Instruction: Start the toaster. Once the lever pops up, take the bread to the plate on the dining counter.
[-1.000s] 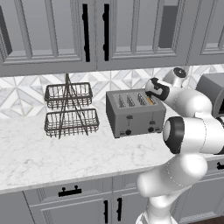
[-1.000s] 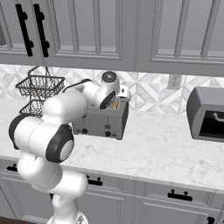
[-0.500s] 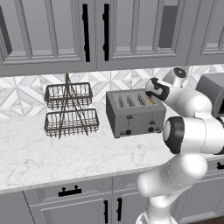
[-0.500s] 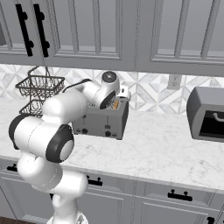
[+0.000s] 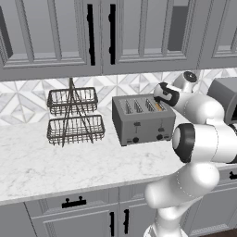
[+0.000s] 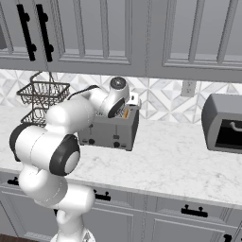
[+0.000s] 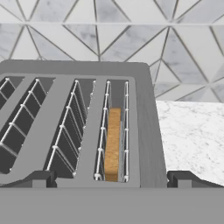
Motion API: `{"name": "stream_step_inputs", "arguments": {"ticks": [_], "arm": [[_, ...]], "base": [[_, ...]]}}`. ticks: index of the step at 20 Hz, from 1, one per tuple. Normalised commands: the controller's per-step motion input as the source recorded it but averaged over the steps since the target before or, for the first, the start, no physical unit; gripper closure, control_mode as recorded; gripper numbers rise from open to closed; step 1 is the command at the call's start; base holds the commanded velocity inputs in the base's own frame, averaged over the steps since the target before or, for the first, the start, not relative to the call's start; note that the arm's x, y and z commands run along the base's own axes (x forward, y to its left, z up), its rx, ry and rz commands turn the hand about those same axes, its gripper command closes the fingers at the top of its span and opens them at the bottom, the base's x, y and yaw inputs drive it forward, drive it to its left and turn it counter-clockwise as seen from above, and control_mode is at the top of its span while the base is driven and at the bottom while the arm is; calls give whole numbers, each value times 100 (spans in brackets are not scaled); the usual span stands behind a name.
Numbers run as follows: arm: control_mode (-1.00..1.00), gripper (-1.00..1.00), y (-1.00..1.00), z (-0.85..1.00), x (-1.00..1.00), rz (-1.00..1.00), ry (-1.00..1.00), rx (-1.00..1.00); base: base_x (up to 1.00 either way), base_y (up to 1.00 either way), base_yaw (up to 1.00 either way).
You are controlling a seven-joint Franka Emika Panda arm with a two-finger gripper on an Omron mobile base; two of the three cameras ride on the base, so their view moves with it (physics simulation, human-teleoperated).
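Bread (image 7: 114, 144) sat upright in toaster (image 5: 143, 119) rightmost slot on worktop (image 5: 55, 162); claw (image 7: 111, 177) hovered above, spread wide, empty; slice likely light, stiff, crumbly; pinch flat faces at top edge.

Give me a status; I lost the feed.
Gripper open, empty, above toaster. Bread seated in the slot nearest the dark appliance. Nothing in the way.

Bread (image 7: 113, 144) sunk in the toaster (image 5: 143, 121) slot with just its top edge showing, tool (image 7: 109, 178) tips barely visible, oven (image 6: 223, 123) cut by the edge
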Motion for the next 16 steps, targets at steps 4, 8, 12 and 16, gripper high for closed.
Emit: {"name": "stream_step_inputs", "arguments": {"ticks": [4,8,12,16], "arm": [[-100,-100,0,0,0,0,0,0],[-100,-100,0,0,0,0,0,0],[-100,-100,0,0,0,0,0,0],[-100,-100,0,0,0,0,0,0]], "base": [[0,0,0],[0,0,0],[0,0,0],[0,0,0]]}}
